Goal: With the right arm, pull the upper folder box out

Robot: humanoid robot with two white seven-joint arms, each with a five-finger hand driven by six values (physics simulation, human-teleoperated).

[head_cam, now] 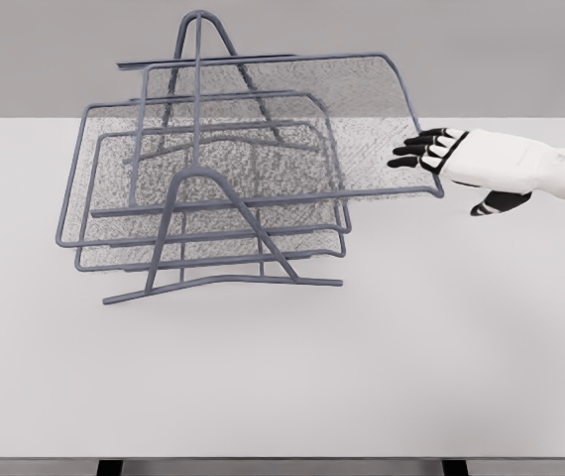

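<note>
A grey wire rack [218, 223] stands on the white table [362, 377], left of centre, holding stacked mesh folder boxes. The upper folder box [302, 119] sticks out to the right, well past the lower folder boxes [203, 213]. My right hand [441, 164] comes in from the right edge at the upper box's right rim [429, 149]. Its black-tipped fingers [416, 151] curl over that rim onto the mesh. The thumb [499, 202] hangs lower, to the right of the rim. The left arm is out of view.
The rack's A-shaped end frames [203, 188] rise at front and back. The table's front edge runs along the bottom of the picture, and a plain grey wall lies behind the table.
</note>
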